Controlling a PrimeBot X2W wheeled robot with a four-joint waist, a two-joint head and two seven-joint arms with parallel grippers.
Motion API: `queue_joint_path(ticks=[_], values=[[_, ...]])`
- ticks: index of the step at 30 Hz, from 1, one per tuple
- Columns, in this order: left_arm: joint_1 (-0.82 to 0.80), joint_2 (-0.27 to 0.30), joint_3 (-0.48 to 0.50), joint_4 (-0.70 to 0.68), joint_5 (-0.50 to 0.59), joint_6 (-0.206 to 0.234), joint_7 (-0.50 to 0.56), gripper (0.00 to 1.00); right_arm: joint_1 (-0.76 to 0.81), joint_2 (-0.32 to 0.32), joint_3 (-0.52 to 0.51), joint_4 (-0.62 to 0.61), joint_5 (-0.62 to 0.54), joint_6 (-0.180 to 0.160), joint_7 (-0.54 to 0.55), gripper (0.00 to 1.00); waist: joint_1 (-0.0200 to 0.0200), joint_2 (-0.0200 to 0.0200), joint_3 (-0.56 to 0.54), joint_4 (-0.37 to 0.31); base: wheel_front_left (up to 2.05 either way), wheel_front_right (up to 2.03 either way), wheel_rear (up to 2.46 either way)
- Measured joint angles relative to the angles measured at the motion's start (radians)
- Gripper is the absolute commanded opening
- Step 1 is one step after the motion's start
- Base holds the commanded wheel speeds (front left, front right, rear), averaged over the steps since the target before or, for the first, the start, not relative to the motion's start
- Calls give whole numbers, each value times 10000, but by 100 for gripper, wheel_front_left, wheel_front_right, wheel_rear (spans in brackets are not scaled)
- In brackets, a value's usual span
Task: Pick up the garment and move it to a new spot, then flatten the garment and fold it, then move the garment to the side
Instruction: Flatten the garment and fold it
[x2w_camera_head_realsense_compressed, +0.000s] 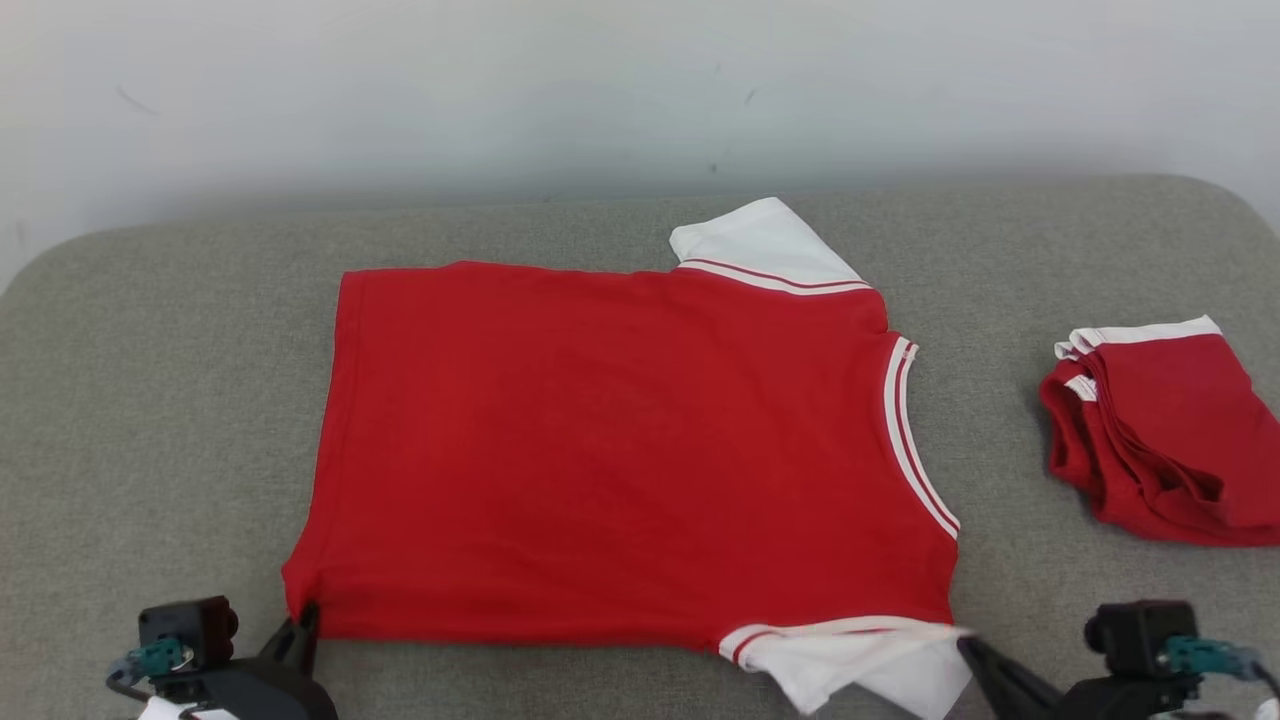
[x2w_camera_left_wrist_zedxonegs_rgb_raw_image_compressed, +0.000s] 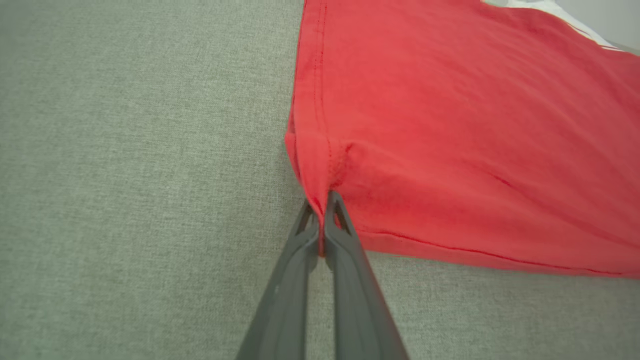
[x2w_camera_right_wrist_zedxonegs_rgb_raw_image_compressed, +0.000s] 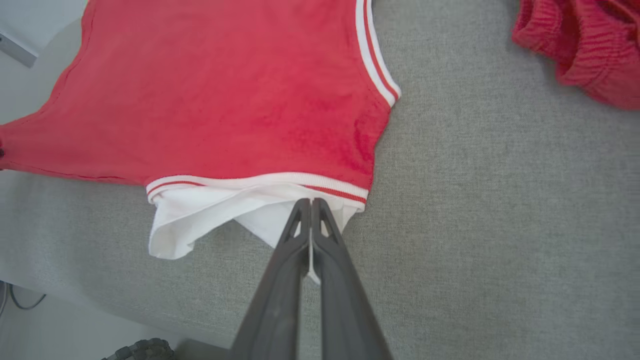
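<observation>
Lying spread flat near the middle of the grey upholstered surface (x2w_camera_head_realsense_compressed: 150, 400), hem toward the robot's left and neck toward its right: one garment (x2w_camera_head_realsense_compressed: 620, 450), a red short-sleeved shirt. Body: soft matte knit, roughly rectangular, smooth apart from faint creases. Sleeves: white, thinner-looking cloth, each joined by a ribbed white band with a red stripe; far sleeve (x2w_camera_head_realsense_compressed: 760, 245) lies flat toward the pale wall (x2w_camera_head_realsense_compressed: 400, 90), near sleeve (x2w_camera_right_wrist_zedxonegs_rgb_raw_image_compressed: 200, 220) is rumpled and partly doubled under itself. Neckband (x2w_camera_head_realsense_compressed: 915, 440): ribbed, white with a red line, gently curved. Hem (x2w_camera_left_wrist_zedxonegs_rgb_raw_image_compressed: 312, 75): stitched, turned, straight. Left gripper (x2w_camera_left_wrist_zedxonegs_rgb_raw_image_compressed: 322, 200): long dark fingers pressed together, pinching the near hem corner, cloth puckered at the tips. Right gripper (x2w_camera_right_wrist_zedxonegs_rgb_raw_image_compressed: 311, 202): fingers likewise closed, a thin fold of the near sleeve caught between them. Handling, as judged: light, limp, no stiffness of its own; likely to sag between two holds, cling a little to the woven cover when dragged, and take a firm pinch unharmed. Best holds: seamed corners and ribbed bands, where layers are thick enough not to slip; the thin white layer looks the less secure purchase. Also present: second red garment (x2w_camera_head_realsense_compressed: 1160, 440), white-trimmed, folded in a bundle, well apart at the robot's right. Surface: coarse grey weave, rounded corners.
</observation>
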Motion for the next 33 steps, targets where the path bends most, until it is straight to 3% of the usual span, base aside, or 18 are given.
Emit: queue_joint_path(ticks=[6,17,21,26,33], values=[[8,0,117,-378,-17,75,-159,0,5,-119,-435,-848,46,0,-209,0,0,0,64,12,0,0,0],[-65,125,90,-610,8,75,25,0,-489,-174,-566,-1218,-234,0,-244,0,0,-1,222,-12,0,0,0],[-423,288,38,-621,79,73,259,0,-1476,-642,-468,-1147,-731,21,-165,0,0,0,376,-72,0,0,0],[-1148,336,-173,-654,215,65,660,0,-2548,-1133,-267,-742,-1185,349,42,0,0,0,636,-123,0,0,0],[-2099,334,-366,-380,278,-31,1145,0,-3951,-1315,297,151,-1298,1103,217,0,1,0,1021,-84,0,0,0]])
